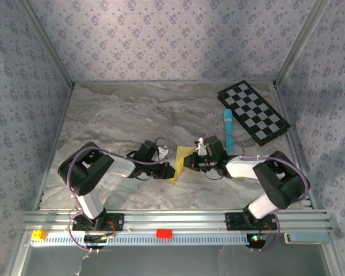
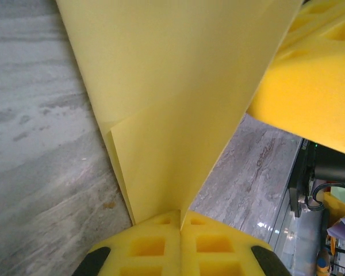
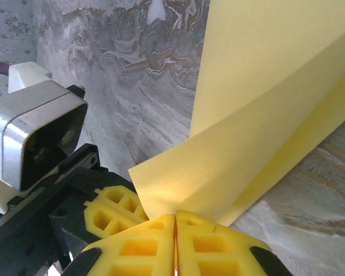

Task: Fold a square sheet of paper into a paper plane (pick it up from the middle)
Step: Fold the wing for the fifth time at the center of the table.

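Both closed tight, the left gripper [image 2: 181, 223] and right gripper [image 3: 175, 223] pinch the yellow sheet of paper [image 1: 180, 163] (creased) between them above a grey marbled table [image 1: 121, 115]. Flowered wallpaper [image 1: 161, 34] covers the walls.

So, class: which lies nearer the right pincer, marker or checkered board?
The light-blue marker, just beyond the right pincer; the checkered board sits farther back.
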